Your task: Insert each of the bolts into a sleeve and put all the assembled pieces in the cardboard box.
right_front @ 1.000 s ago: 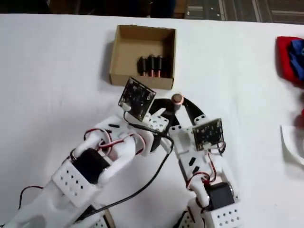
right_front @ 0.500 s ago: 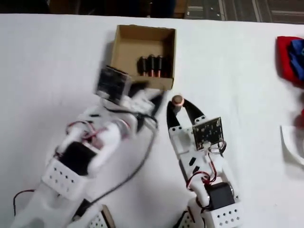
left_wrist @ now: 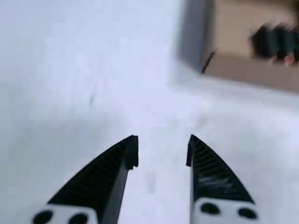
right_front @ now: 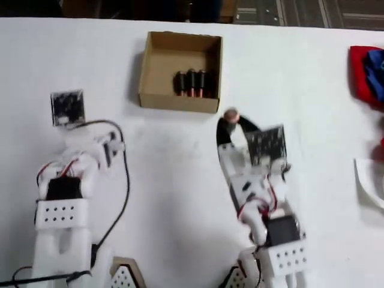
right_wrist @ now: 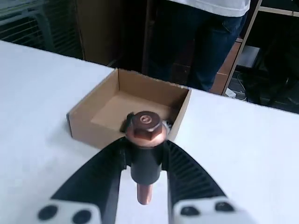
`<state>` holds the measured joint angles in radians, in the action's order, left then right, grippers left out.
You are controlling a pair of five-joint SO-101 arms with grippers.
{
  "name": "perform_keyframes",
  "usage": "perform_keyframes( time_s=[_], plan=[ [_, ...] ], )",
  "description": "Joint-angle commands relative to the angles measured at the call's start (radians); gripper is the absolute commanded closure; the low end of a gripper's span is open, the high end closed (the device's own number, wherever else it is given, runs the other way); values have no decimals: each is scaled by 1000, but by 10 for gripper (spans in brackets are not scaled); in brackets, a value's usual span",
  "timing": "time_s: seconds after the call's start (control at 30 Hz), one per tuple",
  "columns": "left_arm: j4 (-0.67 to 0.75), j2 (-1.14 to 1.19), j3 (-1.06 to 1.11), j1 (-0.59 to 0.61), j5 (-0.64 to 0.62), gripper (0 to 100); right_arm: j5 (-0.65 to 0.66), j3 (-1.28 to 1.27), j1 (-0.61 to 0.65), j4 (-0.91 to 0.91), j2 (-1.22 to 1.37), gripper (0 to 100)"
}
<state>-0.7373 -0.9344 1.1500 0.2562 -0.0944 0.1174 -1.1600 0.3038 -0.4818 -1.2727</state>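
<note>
High view: right gripper [right_front: 231,122] is clamped on an assembled piece [right_front: 230,114], copper bolt head up and black sleeve pinched between the fingers. In the right wrist view the bolt tip pokes out under the sleeve. The piece sits just off the near right corner of the cardboard box [right_front: 177,102], close to the wall but apart from it; cannot tell how high it is off the table [right_front: 300,60]. The box is open-topped, with three finished pieces [right_front: 192,83] lying side by side toward its right near part and open floor to their left. The box's far wall is near the table's far edge. The left gripper [left_wrist: 161,150] is spread open with nothing between the jaws, over white table, the box's corner farther off. The left arm [right_front: 60,192] stands well left of the box and well apart from the right arm, with a wide stretch of white table between them. A black cable [right_front: 123,186] loops beside the left arm. A red cloth [right_front: 366,66] and a white object [right_front: 369,183] lie at the table's right edge, well apart from the right arm.
</note>
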Motion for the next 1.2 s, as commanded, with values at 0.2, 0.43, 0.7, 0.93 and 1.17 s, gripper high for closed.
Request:
perform_keyframes(
  time_s=[0.2, 0.43, 0.7, 0.93, 1.17],
  plan=[
    [338, -17, 317, 89, 215, 805, -216, 961, -7, 25, 967, 978],
    [377, -12, 348, 87, 216, 805, -324, 1683, 7, -248, 1643, 978],
    [385, -14, 364, 86, 221, 805, -322, 2542, 99, -527, 2259, 978],
    [385, -14, 366, 86, 222, 805, -285, 2723, 150, -539, 2466, 978],
    [387, -14, 366, 86, 222, 805, -226, 2723, 151, -576, 2485, 978]
  ],
)
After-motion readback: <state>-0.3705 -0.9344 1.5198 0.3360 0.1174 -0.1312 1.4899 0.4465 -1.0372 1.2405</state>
